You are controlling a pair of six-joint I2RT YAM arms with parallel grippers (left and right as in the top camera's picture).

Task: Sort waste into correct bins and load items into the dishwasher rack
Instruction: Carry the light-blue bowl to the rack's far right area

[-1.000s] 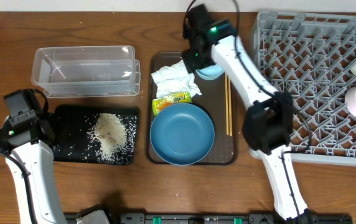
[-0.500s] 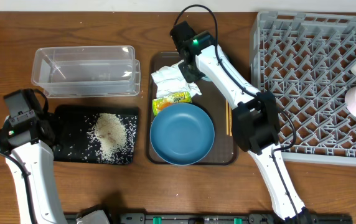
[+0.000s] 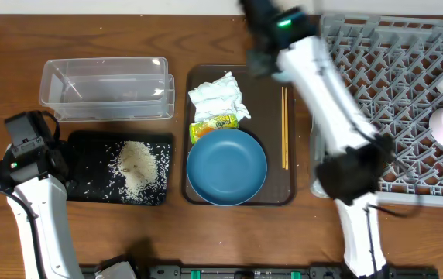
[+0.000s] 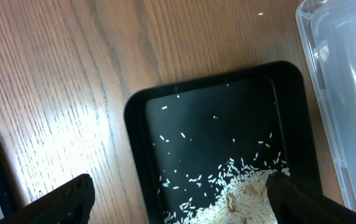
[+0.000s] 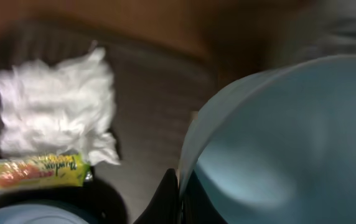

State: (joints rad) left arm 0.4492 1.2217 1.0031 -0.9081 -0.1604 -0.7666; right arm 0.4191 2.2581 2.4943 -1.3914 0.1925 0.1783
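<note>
Light-blue bowl [image 5: 277, 137] in right gripper [image 5: 179, 196]

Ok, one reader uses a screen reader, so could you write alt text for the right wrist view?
Blurred close-up: the right gripper pinches the rim of a light-blue bowl, which fills the right side. Behind it, on a brown tray, lie a crumpled white tissue and a green-and-yellow wrapper.

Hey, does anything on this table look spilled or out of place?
Rice is strewn unevenly in the black tray, none visibly on the table. A crumpled tissue and snack wrapper litter the brown serving tray.
</note>
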